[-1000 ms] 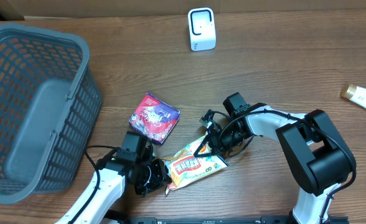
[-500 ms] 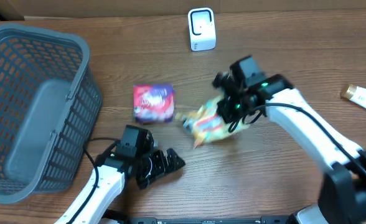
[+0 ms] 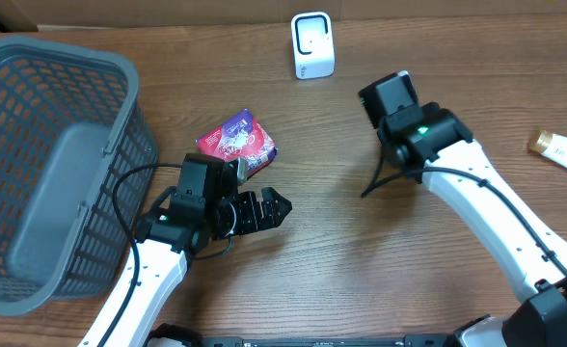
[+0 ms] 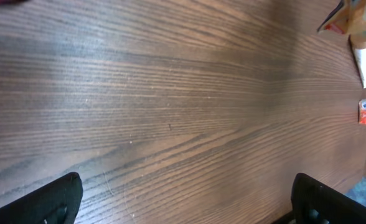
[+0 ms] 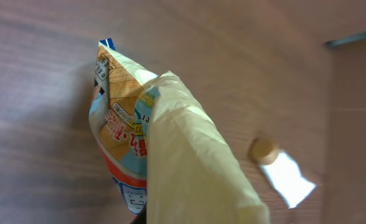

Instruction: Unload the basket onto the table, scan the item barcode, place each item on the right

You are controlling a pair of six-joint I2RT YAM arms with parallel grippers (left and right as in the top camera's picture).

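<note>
The left arm (image 3: 141,278) is a smooth white tubular link capped by boxy black joint housings, with a thin black cable (image 3: 121,186) looped at its side. Its hand (image 3: 276,208) is black and ribbed, and its fingers (image 4: 52,199) are matte black blocks. The right arm (image 3: 496,226) has the same white shell, a black wrist block, a small green light (image 3: 421,130) and a second black cable (image 3: 380,180).

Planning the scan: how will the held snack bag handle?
The snack bag is probably floppy: its film folds and creases in the right wrist view. Likely light, being thin and puffy. Its glossy surface may slip.
</note>
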